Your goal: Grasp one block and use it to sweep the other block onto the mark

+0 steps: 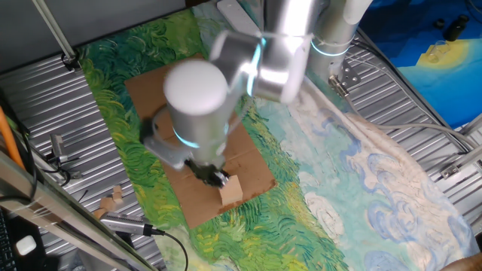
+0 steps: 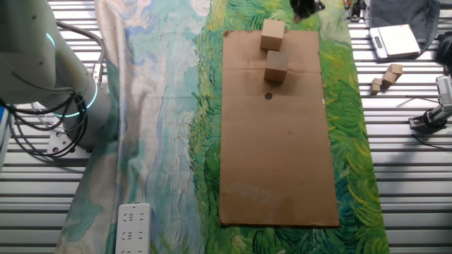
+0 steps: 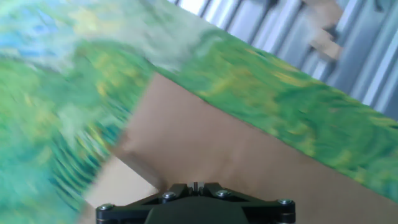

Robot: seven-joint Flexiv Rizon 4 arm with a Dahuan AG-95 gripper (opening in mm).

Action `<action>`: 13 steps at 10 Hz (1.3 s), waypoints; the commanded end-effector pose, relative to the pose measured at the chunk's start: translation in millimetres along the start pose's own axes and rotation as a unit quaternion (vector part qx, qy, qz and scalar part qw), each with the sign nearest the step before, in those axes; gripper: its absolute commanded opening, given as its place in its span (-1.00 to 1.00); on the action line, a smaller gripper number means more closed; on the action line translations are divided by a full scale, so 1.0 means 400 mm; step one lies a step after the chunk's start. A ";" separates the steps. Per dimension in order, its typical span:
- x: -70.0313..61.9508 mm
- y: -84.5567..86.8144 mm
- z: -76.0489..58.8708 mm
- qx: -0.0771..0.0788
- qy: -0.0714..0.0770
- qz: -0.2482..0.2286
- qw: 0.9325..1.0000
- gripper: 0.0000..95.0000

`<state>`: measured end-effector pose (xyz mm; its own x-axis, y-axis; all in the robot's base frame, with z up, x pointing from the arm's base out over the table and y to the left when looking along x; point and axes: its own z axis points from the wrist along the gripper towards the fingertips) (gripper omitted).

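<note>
Two pale wooden cubes sit on the brown cardboard (image 2: 275, 162), one at its far end (image 2: 272, 34) and one just before it (image 2: 276, 65). The mark (image 2: 268, 96), a tiny black dot, lies on the cardboard just in front of the nearer cube. My gripper (image 2: 305, 6) is a dark shape at the frame's top edge, beyond and to the right of the far cube, and holds nothing that I can see. In one fixed view the gripper (image 1: 215, 177) hangs beside one cube (image 1: 231, 190), and the arm hides the other. The hand view is blurred and shows cardboard and a pale cube face (image 3: 121, 186).
The cardboard lies on a green and blue painted cloth (image 2: 162, 106) over a ribbed metal table. Spare wooden pieces (image 2: 387, 76) and a white scale (image 2: 395, 39) lie to the right of the cloth. A white power strip (image 2: 134, 226) lies at the near left.
</note>
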<state>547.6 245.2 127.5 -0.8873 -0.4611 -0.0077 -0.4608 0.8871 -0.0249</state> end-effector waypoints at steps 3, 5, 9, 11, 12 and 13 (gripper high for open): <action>0.005 -0.003 -0.001 -0.002 -0.002 -0.031 1.000 -1.00; 0.009 -0.003 0.000 0.001 -0.001 -0.039 0.999 -1.00; 0.018 -0.003 0.002 0.032 0.009 -0.135 0.990 -1.00; 0.018 -0.003 0.002 0.032 0.002 -0.175 0.984 -1.00; 0.018 -0.003 0.002 0.032 0.003 -0.205 0.978 -1.00; 0.018 -0.003 0.002 0.030 0.002 -0.210 0.977 -1.00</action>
<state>543.4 241.0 125.8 -0.6745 -0.7378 0.0264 -0.7368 0.6706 -0.0863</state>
